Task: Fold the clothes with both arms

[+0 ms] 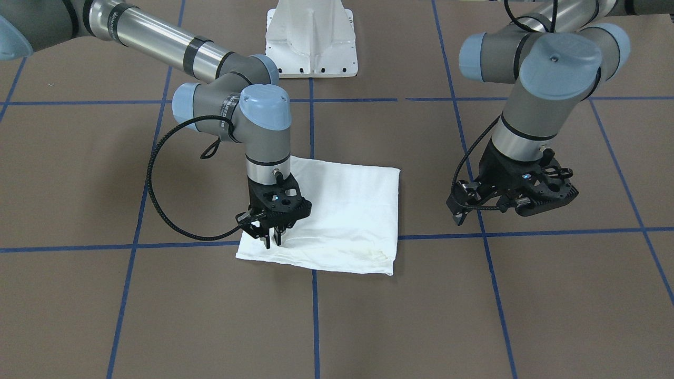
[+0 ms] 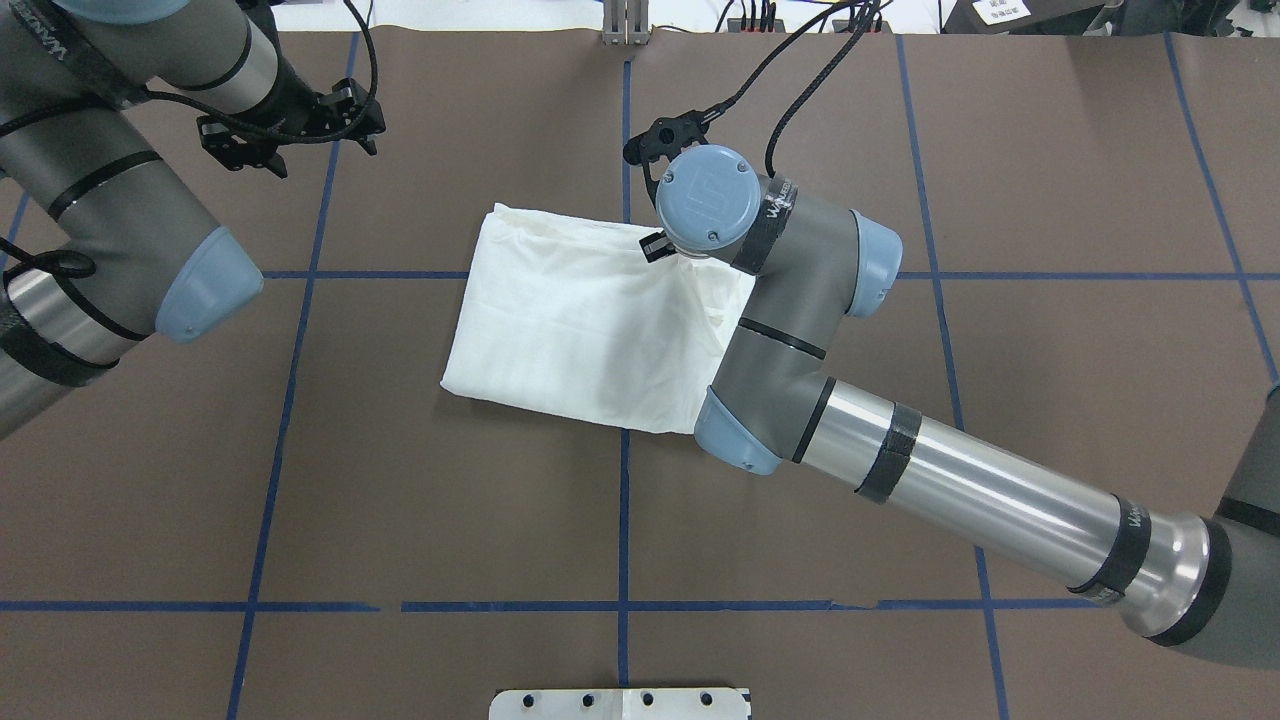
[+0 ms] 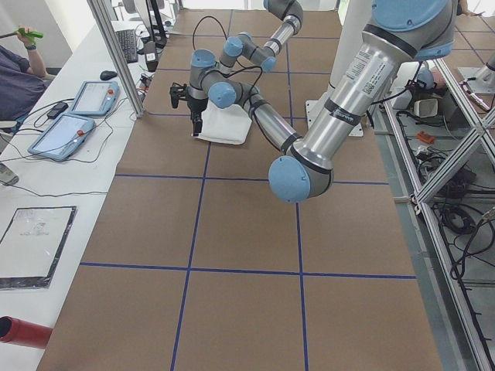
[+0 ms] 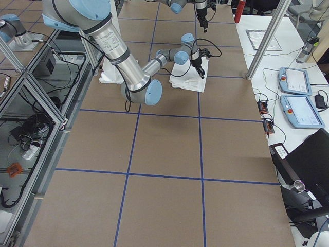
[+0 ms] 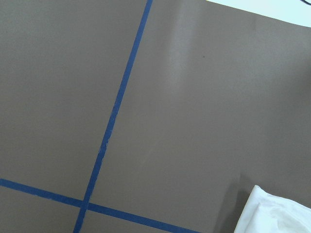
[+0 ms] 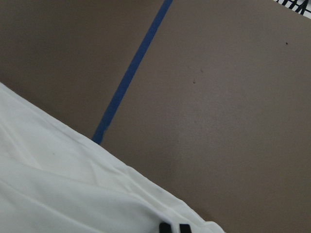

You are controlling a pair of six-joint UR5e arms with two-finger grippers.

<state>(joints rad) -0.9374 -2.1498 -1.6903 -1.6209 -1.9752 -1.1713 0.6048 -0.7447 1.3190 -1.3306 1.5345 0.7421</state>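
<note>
The clothes are one white shirt (image 1: 342,210) (image 2: 560,320), folded into a flat rectangle on the brown table; the left wrist view catches one corner of it (image 5: 279,216). My right gripper (image 1: 272,241) points down at a tilt at the shirt's corner nearest the operators' side. Its two fingertips sit close together, right at the cloth (image 6: 58,194), and no fabric is lifted. My left gripper (image 1: 513,202) (image 2: 290,135) hangs tilted above bare table, well away from the shirt. Its fingers are wide open.
The white pedestal base (image 1: 311,39) (image 2: 620,703) stands at the robot's side of the table. Blue tape lines (image 1: 313,316) divide the brown surface into squares. Two tablets (image 3: 73,124) lie on the side bench beside a metal post (image 3: 116,54). A person (image 3: 15,77) sits there.
</note>
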